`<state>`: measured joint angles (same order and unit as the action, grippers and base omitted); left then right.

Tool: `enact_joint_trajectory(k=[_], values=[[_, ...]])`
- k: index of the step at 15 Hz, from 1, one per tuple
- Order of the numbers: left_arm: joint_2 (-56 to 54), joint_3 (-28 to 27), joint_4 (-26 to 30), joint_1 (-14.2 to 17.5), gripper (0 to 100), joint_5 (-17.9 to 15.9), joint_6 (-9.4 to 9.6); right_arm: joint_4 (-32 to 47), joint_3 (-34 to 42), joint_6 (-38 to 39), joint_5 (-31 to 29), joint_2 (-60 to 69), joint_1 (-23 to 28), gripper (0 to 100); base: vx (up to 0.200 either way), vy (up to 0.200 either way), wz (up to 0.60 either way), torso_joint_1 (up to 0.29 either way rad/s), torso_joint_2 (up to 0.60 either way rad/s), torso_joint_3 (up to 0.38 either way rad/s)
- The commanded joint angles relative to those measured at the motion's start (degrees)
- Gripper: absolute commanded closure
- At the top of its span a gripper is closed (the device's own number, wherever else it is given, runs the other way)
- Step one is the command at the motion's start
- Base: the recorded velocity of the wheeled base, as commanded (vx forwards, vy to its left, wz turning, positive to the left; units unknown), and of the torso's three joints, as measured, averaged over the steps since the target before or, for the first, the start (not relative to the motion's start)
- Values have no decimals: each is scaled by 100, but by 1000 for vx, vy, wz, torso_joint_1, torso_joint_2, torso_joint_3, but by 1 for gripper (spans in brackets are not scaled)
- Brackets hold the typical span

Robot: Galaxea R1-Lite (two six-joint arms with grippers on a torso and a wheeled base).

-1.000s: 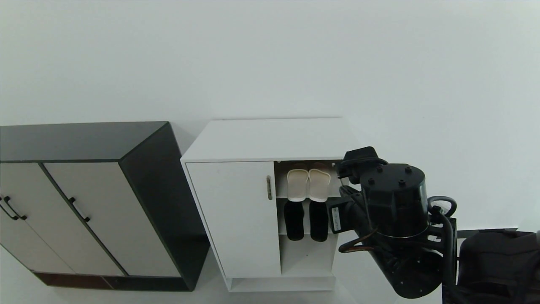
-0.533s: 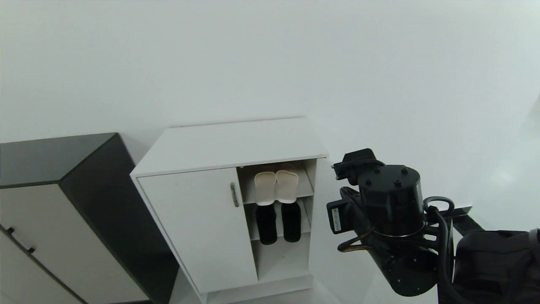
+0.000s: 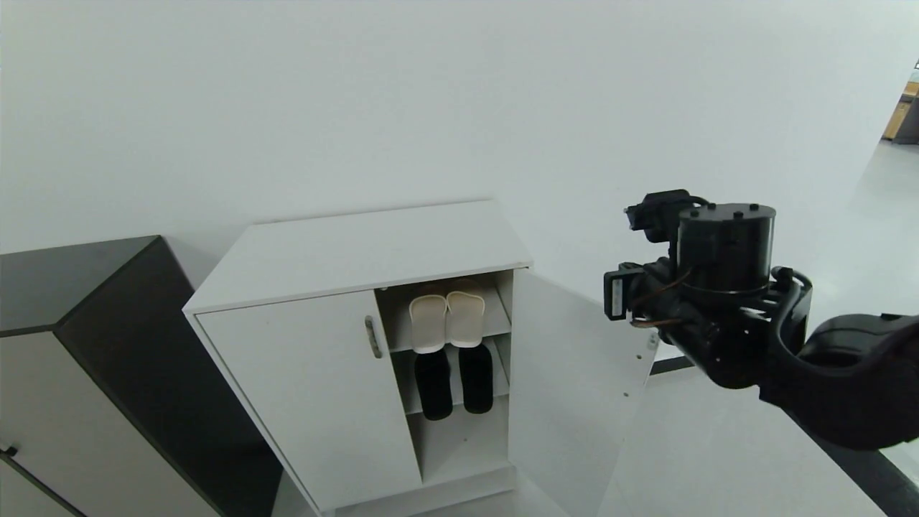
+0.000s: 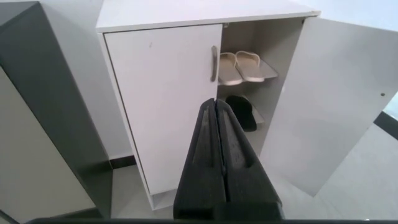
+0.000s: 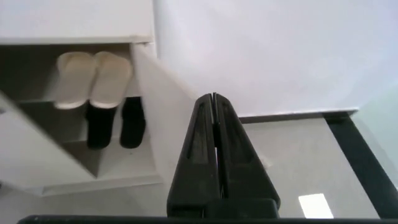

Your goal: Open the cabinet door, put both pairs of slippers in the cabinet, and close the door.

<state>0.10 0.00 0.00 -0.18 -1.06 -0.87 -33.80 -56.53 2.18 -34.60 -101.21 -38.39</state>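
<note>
The white cabinet [image 3: 359,248] stands against the wall with its left door [image 3: 309,388] closed and its right door [image 3: 574,373] swung wide open. Inside, a cream pair of slippers [image 3: 445,319] lies on the upper shelf and a black pair of slippers [image 3: 449,380] on the shelf below. My right arm [image 3: 711,309] hangs to the right of the open door, apart from it. In the right wrist view my right gripper [image 5: 214,98] is shut and empty, pointing past the door's edge [image 5: 158,106]. My left gripper [image 4: 216,102] is shut and empty, in front of the closed door [image 4: 168,99], below its handle [image 4: 213,62].
A black cabinet with pale doors [image 3: 108,323] stands close against the white one's left side. A white wall rises behind both. Open grey floor [image 3: 718,459] with a dark stripe spreads to the right of the open door.
The head camera has turned, so the cabinets sit further left in the picture. My right arm has drawn away from the cabinet opening, and the open right door now shows for the most part.
</note>
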Motion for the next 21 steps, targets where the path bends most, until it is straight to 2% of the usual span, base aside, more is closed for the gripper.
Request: enact_joint_trajectory(k=[1,5,14,21], values=[[-1,0,0,1,100,1,-1,568,-746,142,234,-294,578,100,0,0,0,0,0,0],[-1,0,0,1,100,1,-1,1693,-1695,705,876,-620,938,100,-200,0,0,4,8,2],[-1,0,0,1,100,1,-10,1535,-2600,1179,1166,-1885,1431,100,0,0,0,0,0,0],[-1,0,0,1,100,9,-10,1517,-2837,1179,1166,-2404,1510,100,0,0,0,0,0,0]])
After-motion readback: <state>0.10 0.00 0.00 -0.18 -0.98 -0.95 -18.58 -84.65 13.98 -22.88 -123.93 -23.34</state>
